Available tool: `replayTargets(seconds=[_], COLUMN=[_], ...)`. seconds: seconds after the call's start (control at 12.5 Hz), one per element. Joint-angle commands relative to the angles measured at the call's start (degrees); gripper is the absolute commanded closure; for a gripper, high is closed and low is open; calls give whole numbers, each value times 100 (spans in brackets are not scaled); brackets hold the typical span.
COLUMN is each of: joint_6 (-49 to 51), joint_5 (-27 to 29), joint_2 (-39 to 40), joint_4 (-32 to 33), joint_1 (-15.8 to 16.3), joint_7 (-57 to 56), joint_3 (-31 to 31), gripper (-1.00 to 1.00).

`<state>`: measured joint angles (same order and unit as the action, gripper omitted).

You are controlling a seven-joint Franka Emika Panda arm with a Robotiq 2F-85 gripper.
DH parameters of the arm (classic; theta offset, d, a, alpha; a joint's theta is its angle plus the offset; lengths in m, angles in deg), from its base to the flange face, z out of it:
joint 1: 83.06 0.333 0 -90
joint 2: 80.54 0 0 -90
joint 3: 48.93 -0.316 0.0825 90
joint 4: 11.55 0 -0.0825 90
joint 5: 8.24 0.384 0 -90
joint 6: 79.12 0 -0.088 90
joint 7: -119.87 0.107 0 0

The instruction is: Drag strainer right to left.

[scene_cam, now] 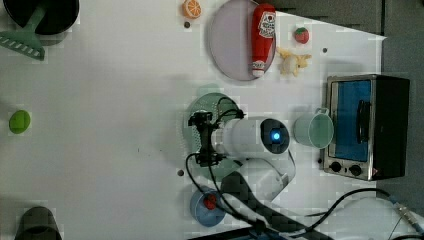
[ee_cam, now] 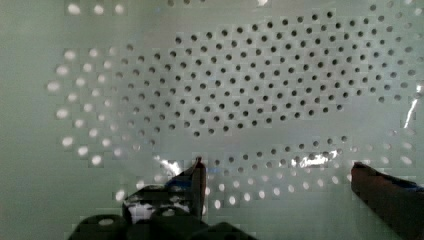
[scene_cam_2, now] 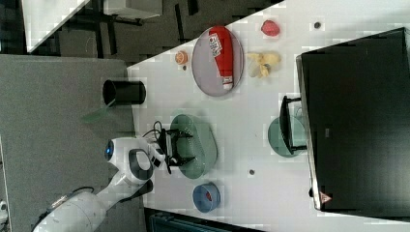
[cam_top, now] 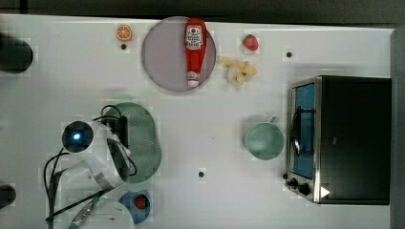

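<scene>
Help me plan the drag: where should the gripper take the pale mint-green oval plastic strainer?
Probably from above, on the pale mint-green oval plastic strainer's wide smooth rim: it lies flat and open upward, and the open gripper has its fingers down inside it, at its left side.

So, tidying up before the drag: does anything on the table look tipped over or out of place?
Only the ketchup bottle: it lies flat on its side across the plate. The strainer, mug and toaster oven sit normally.
</scene>
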<state>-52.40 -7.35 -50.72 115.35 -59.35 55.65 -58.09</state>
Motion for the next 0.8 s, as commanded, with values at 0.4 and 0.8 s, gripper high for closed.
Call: replayTargets(seconds=[0.4, 0.8], joint_6=[57, 45], joint_5=[450, 589], joint_2=[478, 702], joint_4=[-953, -1329], joint_1=[480, 710], joint_7=[511, 530], joint_3=[-56, -55], gripper=[-100, -100])
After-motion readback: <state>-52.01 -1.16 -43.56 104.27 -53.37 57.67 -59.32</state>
